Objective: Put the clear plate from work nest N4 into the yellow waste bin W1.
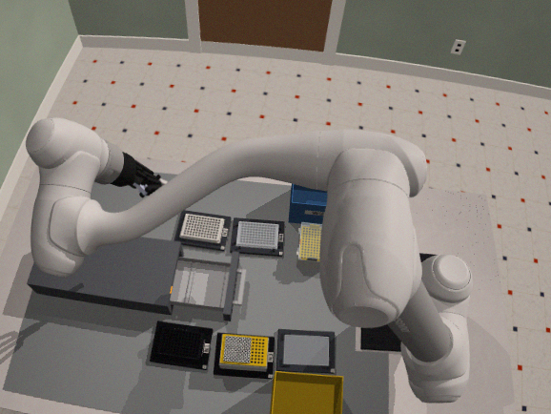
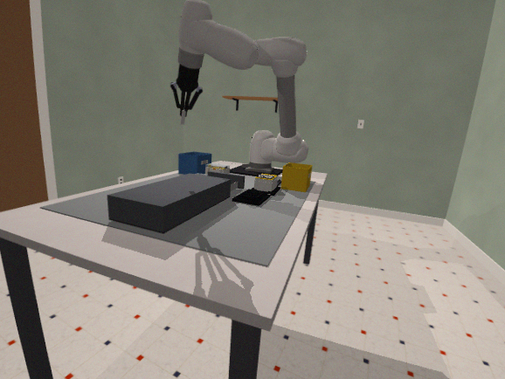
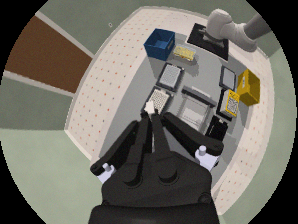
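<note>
The black, angular hand [image 2: 183,114] hangs with fingers pressed together, empty, above the smooth grey bench [image 2: 245,227].

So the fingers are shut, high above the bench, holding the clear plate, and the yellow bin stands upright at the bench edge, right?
Not quite: the gripper holds nothing. The exterior view shows its fingers shut on each other, high above the bench, with no plate between them. The rest stands: the yellow bin is upright at the bench edge.
</note>
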